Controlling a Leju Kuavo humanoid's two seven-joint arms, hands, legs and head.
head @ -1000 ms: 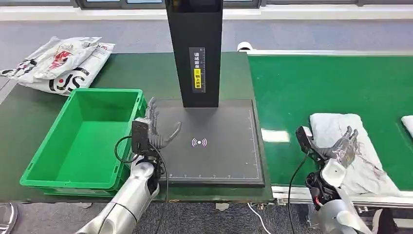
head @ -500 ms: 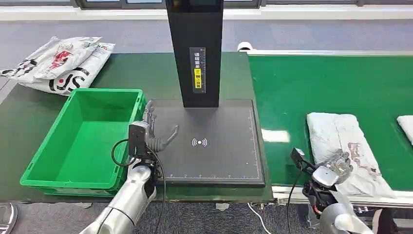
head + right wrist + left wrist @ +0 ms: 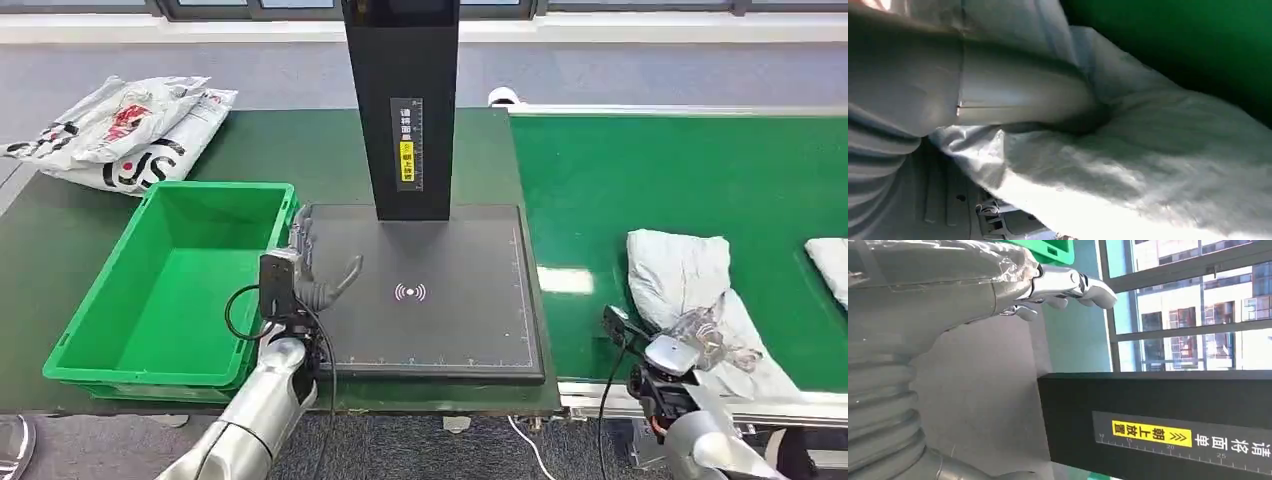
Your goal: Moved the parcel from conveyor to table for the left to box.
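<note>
A crumpled white parcel [image 3: 680, 270] lies on the green conveyor [image 3: 650, 170] close to its near edge. My right hand [image 3: 700, 335] is on the parcel's near part, fingers curled into the bunched wrap. In the right wrist view its grey thumb [image 3: 1013, 95] presses into the parcel [image 3: 1128, 165]. My left hand [image 3: 315, 270] hovers with its fingers spread over the left edge of the black pad [image 3: 450, 320], holding nothing, right beside the empty green box [image 3: 90, 360]. The left wrist view shows that hand [image 3: 1063, 285] with fingers apart.
A tall black column [image 3: 403, 100] stands at the back of the pad, seen close in the left wrist view [image 3: 1158, 425]. A second white parcel [image 3: 830, 262] sits at the conveyor's right edge. Several printed mail bags [image 3: 120, 130] lie on the table's far left corner.
My right hand dropped from above the parcel onto its near edge and curled into it, bunching the wrap. Both parcels drifted slightly left. My left hand barely shifted.
</note>
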